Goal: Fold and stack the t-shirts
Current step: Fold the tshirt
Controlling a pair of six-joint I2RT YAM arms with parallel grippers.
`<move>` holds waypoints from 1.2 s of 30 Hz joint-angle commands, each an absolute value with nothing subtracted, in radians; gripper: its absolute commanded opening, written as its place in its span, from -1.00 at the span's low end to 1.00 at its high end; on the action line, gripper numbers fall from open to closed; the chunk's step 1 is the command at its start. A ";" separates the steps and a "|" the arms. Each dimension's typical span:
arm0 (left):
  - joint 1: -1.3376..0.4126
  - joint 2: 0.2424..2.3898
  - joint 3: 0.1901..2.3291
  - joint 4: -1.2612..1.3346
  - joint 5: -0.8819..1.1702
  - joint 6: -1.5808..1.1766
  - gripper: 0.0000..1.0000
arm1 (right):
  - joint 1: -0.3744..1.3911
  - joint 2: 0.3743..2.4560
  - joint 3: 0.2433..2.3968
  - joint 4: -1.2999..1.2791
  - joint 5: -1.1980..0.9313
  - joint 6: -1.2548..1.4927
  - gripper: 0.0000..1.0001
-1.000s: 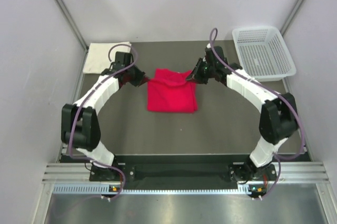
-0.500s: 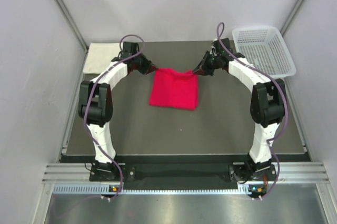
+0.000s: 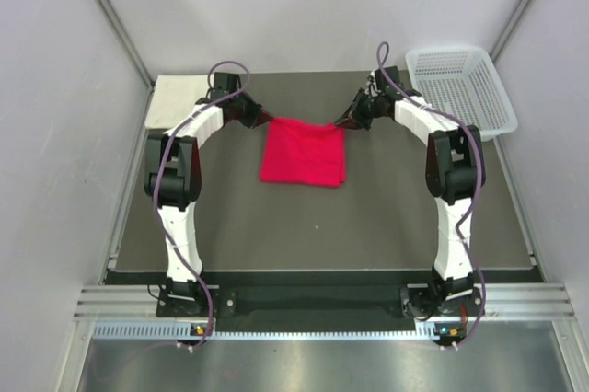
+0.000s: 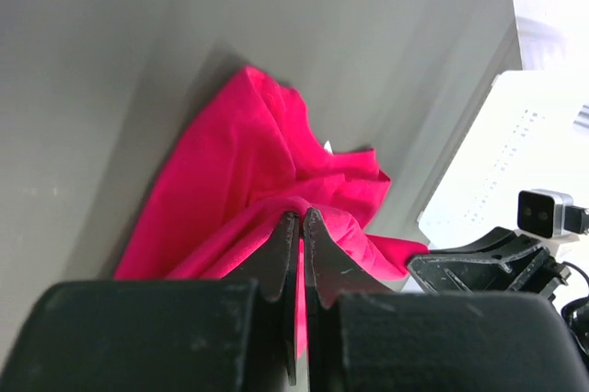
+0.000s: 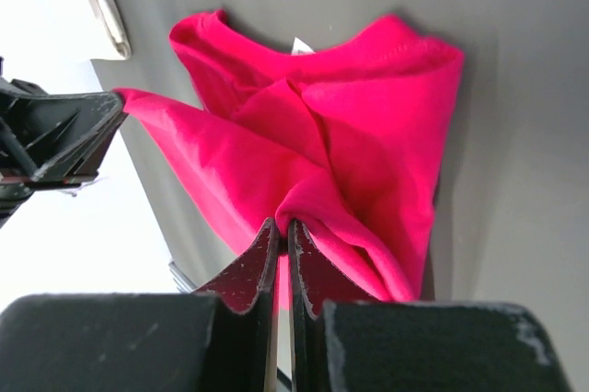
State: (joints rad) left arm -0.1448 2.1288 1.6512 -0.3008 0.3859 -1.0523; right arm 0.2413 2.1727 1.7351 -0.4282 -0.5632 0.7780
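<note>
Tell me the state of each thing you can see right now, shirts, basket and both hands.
red t-shirt: folded over, far edge pinched at both corners and raised, near part on the table.
cream-white t-shirt: lying flat at the far left corner, looks folded, nothing touching it.
basket: upright, empty.
left hand: shut on the red t-shirt.
right hand: shut on the red t-shirt.

The top view is bright, even and sharp, with only faint soft shadows on the worktop (image 3: 304, 226). In the wrist views the left gripper (image 4: 300, 226) and right gripper (image 5: 282, 231) are dark, and their near ends are blurred. Glare whites out the area right of the left gripper and left of the right gripper. The red t-shirt (image 4: 248, 162) casts a soft shadow ahead of the left gripper.
</note>
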 commanded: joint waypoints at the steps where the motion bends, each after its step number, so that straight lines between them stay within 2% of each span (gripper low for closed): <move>1: -0.124 2.160 1.718 -0.265 0.406 -1.054 -1.00 | 0.226 2.194 1.810 -0.393 -0.589 0.772 -0.99; 12: -0.115 2.281 1.830 -0.259 0.442 -1.043 -1.00 | 0.201 2.264 1.853 -0.391 -0.581 0.787 -0.95; 14: -0.115 2.305 1.896 -0.310 0.439 -1.000 -1.00 | 0.190 2.279 1.864 -0.391 -0.578 0.775 -0.86; 15: -0.115 2.333 1.926 -0.330 0.422 -0.977 -0.96 | 0.184 2.287 1.890 -0.397 -0.574 0.764 -0.80; 16: -0.117 2.348 1.962 -0.389 0.414 -0.954 -0.85 | 0.175 2.313 1.907 -0.405 -0.572 0.756 -0.64; 18: -0.115 2.402 2.103 -0.486 0.394 -0.875 -0.60 | 0.146 2.345 2.010 -0.468 -0.578 0.717 -0.53; 19: -0.115 2.414 2.156 -0.564 0.388 -0.847 -0.56 | 0.140 2.370 2.061 -0.509 -0.551 0.691 -0.37; 20: -0.117 2.419 2.236 -0.601 0.379 -0.797 -0.42 | 0.127 2.381 2.115 -0.602 -0.532 0.620 -0.30; 22: -0.117 2.392 2.258 -0.630 0.371 -0.756 -0.32 | 0.118 2.379 2.235 -0.682 -0.494 0.559 -0.17; 25: -0.123 2.289 2.202 -0.661 0.386 -0.690 -0.25 | 0.123 2.274 2.159 -0.712 -0.508 0.485 -0.09; 27: -0.129 2.177 2.047 -0.586 0.419 -0.673 -0.25 | 0.147 2.200 1.972 -0.622 -0.537 0.476 -0.08; 29: -0.136 2.070 1.861 -0.499 0.498 -0.678 -0.28 | 0.184 2.099 1.785 -0.467 -0.598 0.505 -0.07; 32: -0.153 1.973 1.641 -0.309 0.607 -0.733 -0.36 | 0.244 2.042 1.628 -0.265 -0.685 0.596 -0.07; 36: -0.184 1.899 1.442 -0.083 0.680 -0.799 -0.39 | 0.308 2.060 1.560 -0.010 -0.773 0.730 -0.14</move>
State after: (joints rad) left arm -0.1585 1.9484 1.5387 -0.3172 0.5728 -0.7597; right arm 0.2596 2.0727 1.5940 -0.2943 -0.6685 0.6308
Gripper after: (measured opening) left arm 0.304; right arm 0.436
